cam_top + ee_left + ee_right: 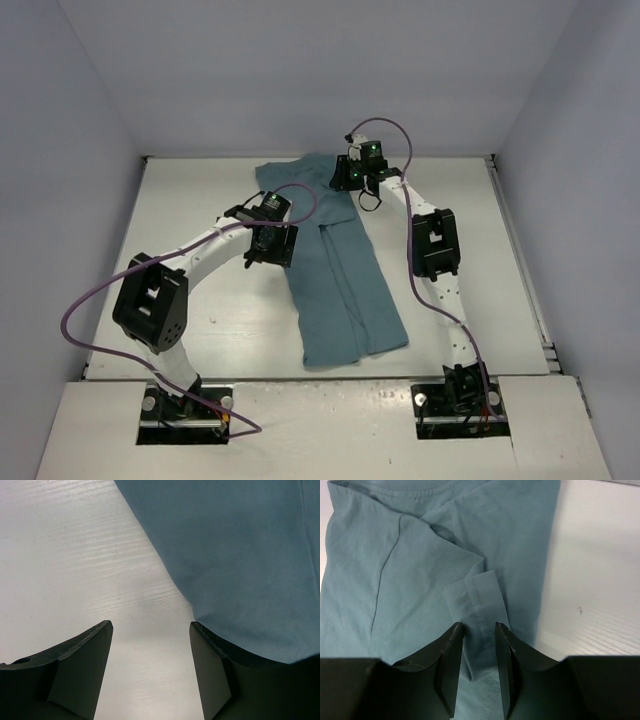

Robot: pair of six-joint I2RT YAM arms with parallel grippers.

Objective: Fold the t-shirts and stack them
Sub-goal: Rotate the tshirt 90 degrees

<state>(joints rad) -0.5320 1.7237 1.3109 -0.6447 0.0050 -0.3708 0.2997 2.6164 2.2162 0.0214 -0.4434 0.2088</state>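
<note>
A plain teal short-sleeved t-shirt of soft cloth (pixel 340 270) lies flat on the white table (pixel 190 200), folded into a long strip. In the top view the strip runs from the 12 o'clock end of the table toward 6 o'clock, its near hem slanting a little toward 5 o'clock. A lengthwise crease runs down its middle, and its far end spreads wider toward 11 o'clock. The left fingers (pixel 268 244) hang at the strip's 9 o'clock edge, about halfway down from its far end. In the left wrist view they stand wide apart and hold nothing: bare table fills the gap between them. The finger at 8 o'clock (pixel 80 672) is over bare table, and the finger at 4 o'clock (pixel 215 677) sits right at the border of the t-shirt (pixel 240 555). That cloth fills the view from 12 o'clock to 3 o'clock, its edge slanting down to this finger. The right fingers (pixel 352 176) are at the strip's 12 o'clock end. In the right wrist view the two fingers (pixel 451 667) are drawn close together, and a stitched sleeve hem of the t-shirt (pixel 420 570) passes straight into the narrow gap, but they do not yet pinch that fold of cloth. More cloth spreads away toward 10 o'clock, where the ribbed collar shows at the top, and bare table lies at 3 o'clock.
</note>
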